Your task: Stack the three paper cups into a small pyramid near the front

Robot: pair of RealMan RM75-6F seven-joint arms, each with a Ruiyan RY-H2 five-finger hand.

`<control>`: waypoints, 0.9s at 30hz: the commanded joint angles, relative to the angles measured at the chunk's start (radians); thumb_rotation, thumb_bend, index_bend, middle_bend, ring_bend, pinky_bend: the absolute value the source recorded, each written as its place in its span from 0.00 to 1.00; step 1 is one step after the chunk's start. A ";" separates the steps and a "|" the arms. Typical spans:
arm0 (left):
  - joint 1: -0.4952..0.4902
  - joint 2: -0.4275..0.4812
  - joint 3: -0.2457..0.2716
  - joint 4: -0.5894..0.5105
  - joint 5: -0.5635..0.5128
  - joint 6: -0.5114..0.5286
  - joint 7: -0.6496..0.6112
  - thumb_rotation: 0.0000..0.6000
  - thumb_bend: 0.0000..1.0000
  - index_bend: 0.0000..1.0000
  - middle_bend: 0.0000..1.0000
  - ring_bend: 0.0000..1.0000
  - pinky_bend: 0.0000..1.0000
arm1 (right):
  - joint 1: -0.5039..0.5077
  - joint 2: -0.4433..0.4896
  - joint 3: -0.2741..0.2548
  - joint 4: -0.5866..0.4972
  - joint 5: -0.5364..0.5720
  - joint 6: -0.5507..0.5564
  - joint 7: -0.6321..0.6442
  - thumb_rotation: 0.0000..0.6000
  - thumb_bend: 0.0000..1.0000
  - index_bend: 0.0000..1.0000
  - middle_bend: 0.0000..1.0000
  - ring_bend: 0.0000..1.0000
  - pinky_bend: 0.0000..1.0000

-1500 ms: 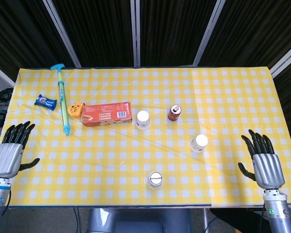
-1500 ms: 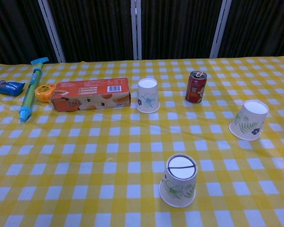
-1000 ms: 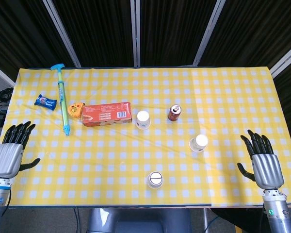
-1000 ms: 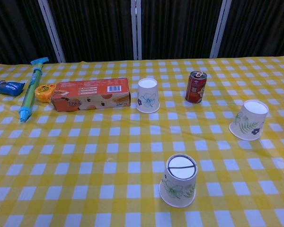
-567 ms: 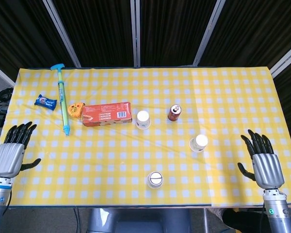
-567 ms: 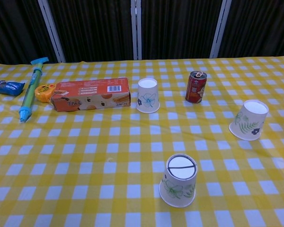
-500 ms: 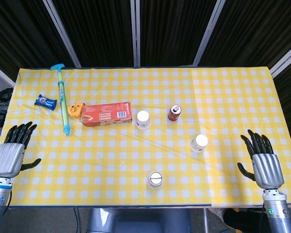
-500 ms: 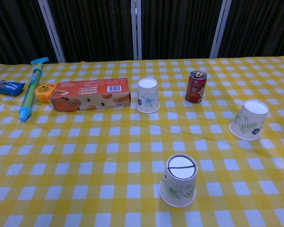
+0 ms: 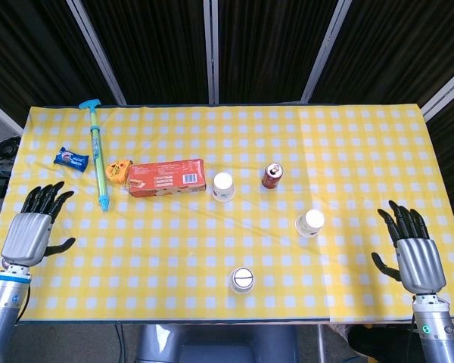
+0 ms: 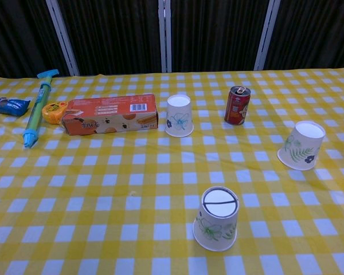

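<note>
Three white paper cups with flower prints stand upside down on the yellow checked table. One cup (image 9: 241, 280) (image 10: 216, 218) is near the front edge at the middle. A second cup (image 9: 309, 223) (image 10: 301, 145) is to the right, and the third cup (image 9: 223, 186) (image 10: 179, 115) stands further back beside the orange box. My left hand (image 9: 35, 226) hovers at the table's left edge, fingers spread, holding nothing. At the front right corner my right hand (image 9: 413, 252) is likewise spread and empty. Neither hand shows in the chest view.
An orange snack box (image 9: 167, 177) (image 10: 110, 115) lies left of the back cup, with a small orange packet (image 9: 116, 172) beside it. A red can (image 9: 272, 176) (image 10: 237, 105) stands behind the right cup. A blue-green water squirter (image 9: 98, 156) and a blue wrapper (image 9: 71, 159) lie at far left.
My left hand has moved a little to the right and further onto the table. The right hand and the cups have kept their places.
</note>
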 commanded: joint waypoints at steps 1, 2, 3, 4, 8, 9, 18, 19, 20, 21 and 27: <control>-0.069 0.007 -0.048 -0.026 -0.041 -0.071 0.044 1.00 0.19 0.18 0.00 0.00 0.00 | -0.001 0.005 0.003 -0.003 0.003 0.002 0.009 1.00 0.17 0.13 0.00 0.00 0.00; -0.109 0.004 -0.068 -0.032 -0.055 -0.114 0.061 1.00 0.19 0.19 0.00 0.00 0.00 | -0.002 0.008 0.006 -0.004 0.005 0.006 0.016 1.00 0.17 0.13 0.00 0.00 0.00; -0.143 0.000 -0.087 -0.032 -0.082 -0.157 0.075 1.00 0.19 0.19 0.00 0.00 0.00 | -0.003 0.011 0.008 -0.006 0.005 0.007 0.022 1.00 0.17 0.13 0.00 0.00 0.00; -0.176 -0.005 -0.104 -0.034 -0.116 -0.198 0.094 1.00 0.19 0.20 0.00 0.00 0.00 | -0.003 0.014 0.009 -0.007 0.007 0.007 0.029 1.00 0.17 0.13 0.00 0.00 0.00; -0.263 -0.032 -0.146 -0.029 -0.209 -0.281 0.149 1.00 0.19 0.21 0.00 0.00 0.00 | -0.003 0.021 0.012 -0.006 0.013 0.004 0.046 1.00 0.17 0.13 0.00 0.00 0.00; -0.284 -0.040 -0.154 -0.024 -0.233 -0.299 0.165 1.00 0.19 0.21 0.00 0.00 0.00 | -0.003 0.022 0.013 -0.005 0.016 0.002 0.050 1.00 0.17 0.13 0.00 0.00 0.00; -0.439 -0.113 -0.188 0.022 -0.392 -0.418 0.263 1.00 0.20 0.24 0.00 0.00 0.00 | -0.001 0.032 0.021 0.003 0.040 -0.013 0.085 1.00 0.17 0.13 0.00 0.00 0.00; -0.457 -0.123 -0.190 0.029 -0.407 -0.433 0.272 1.00 0.20 0.24 0.00 0.00 0.00 | 0.000 0.033 0.023 0.003 0.043 -0.013 0.089 1.00 0.17 0.13 0.00 0.00 0.00; -0.476 -0.134 -0.192 0.038 -0.423 -0.448 0.281 1.00 0.24 0.24 0.00 0.00 0.00 | 0.000 0.034 0.025 0.004 0.046 -0.014 0.095 1.00 0.17 0.13 0.00 0.00 0.00; -0.497 -0.147 -0.194 0.051 -0.441 -0.464 0.291 1.00 0.27 0.24 0.00 0.00 0.00 | 0.000 0.035 0.027 0.006 0.049 -0.015 0.102 1.00 0.17 0.13 0.00 0.00 0.00; -0.635 -0.247 -0.206 0.154 -0.575 -0.542 0.356 1.00 0.33 0.25 0.00 0.00 0.00 | 0.005 0.042 0.035 0.024 0.070 -0.035 0.140 1.00 0.17 0.13 0.00 0.00 0.00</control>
